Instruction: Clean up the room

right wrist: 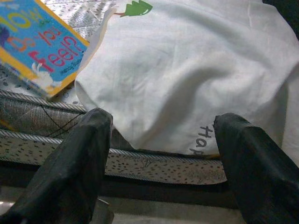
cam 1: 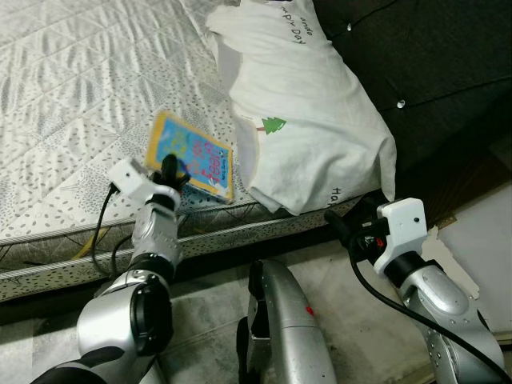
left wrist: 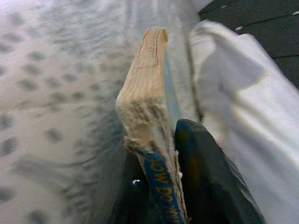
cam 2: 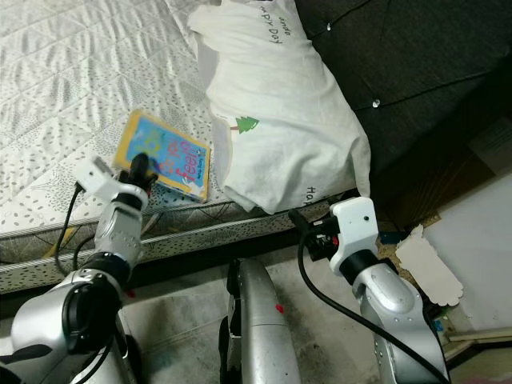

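One thick children's board book (cam 1: 190, 166), its cover blue with a yellow border and coloured lettering, sits near the edge of a bed. The left gripper (cam 1: 170, 172) has hold of the book's near edge. In the left wrist view its black fingers (left wrist: 205, 172) are closed against the book's worn cardboard edge, one on each side, so the jaws are clamped on it. That view shows the book edge-on (the blue cover on one face, bare layered card at the corner). Whether the book is lifted off the mattress or still resting on it cannot be told.

Just beside the book, on the robot's right, lies a large white fabric pillow (cam 1: 304, 120) with a small green tree print and some dark lettering. It overhangs the bed's edge a little. The bed's pale quilted mattress (cam 1: 72, 96) has a speckled grey pattern and a corded seam along its side.

Higher and well to the right, the right gripper (cam 2: 308, 228) hovers off the bed's edge, near the pillow. In the right wrist view its two black fingers (right wrist: 70, 172) stand wide apart with nothing between them. Behind the pillow rises a dark buttoned upholstered headboard (cam 1: 416, 64).
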Tool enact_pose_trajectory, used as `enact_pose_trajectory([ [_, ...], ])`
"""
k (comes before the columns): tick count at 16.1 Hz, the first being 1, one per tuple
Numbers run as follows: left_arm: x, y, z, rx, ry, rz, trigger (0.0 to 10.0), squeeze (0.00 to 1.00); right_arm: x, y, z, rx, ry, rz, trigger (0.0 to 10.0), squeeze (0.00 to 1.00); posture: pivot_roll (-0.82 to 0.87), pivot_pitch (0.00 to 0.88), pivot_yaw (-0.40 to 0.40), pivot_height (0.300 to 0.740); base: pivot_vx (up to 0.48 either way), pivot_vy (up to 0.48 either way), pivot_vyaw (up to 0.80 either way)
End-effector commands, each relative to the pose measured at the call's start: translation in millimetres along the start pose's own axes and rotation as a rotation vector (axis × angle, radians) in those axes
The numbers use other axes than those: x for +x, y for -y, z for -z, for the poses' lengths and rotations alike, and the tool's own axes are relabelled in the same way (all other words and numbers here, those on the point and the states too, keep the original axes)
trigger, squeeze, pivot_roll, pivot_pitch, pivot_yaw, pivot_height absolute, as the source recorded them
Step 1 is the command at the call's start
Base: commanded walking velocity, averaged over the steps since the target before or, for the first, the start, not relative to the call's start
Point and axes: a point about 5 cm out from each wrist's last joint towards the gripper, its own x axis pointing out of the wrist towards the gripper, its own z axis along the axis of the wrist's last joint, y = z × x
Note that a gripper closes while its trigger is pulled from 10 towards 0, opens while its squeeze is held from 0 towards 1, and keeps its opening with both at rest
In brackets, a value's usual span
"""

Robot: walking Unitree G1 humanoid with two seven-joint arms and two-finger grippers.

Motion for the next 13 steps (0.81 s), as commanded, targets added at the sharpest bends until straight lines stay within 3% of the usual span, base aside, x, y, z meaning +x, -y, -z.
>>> enact_pose_trajectory([
  [1, -2.3, -0.2, 7.4, 0.023, -0.033, -0.019, 10.0, 1.00, 0.3, 2.5, 1.4, -0.008, -0.006, 0.002, 10.0, 0.00, -0.23, 0.142, -0.211, 0.544, 0.000, 0.000, 0.00],
  [4, -4.1, -9.1, 6.3, 0.093, -0.044, -0.097, 10.0, 1.00, 8.4, 0.7, 2.7, -0.004, 0.008, -0.002, 10.0, 0.00, -0.20, 0.121, -0.191, 0.544, 0.000, 0.000, 0.00],
  [7, -7.0, -16.2, 8.1, 0.102, -0.059, -0.140, 10.0, 1.00, 18.9, -2.6, 3.2, 0.006, 0.026, -0.003, 10.0, 0.00, -0.17, 0.106, -0.173, 0.544, 0.000, 0.000, 0.00],
  [8, -9.1, -19.8, 12.1, 0.158, -0.100, -0.166, 10.0, 1.00, 23.0, -4.7, 3.3, 0.010, 0.039, -0.007, 10.0, 0.00, -0.15, 0.095, -0.159, 0.544, 0.000, 0.000, 0.00],
  [10, -9.1, -23.4, 12.0, 0.176, -0.126, -0.201, 10.0, 1.00, 31.6, -7.3, 4.5, 0.017, 0.052, -0.007, 10.0, 0.00, -0.13, 0.078, -0.136, 0.544, 0.000, 0.000, 0.00],
  [13, -5.7, -20.1, 14.4, 0.265, -0.206, -0.209, 10.0, 1.00, 41.2, -8.2, 5.6, 0.026, 0.074, 0.003, 10.0, 0.00, -0.11, 0.061, -0.106, 0.544, 0.000, 0.000, 0.00],
])
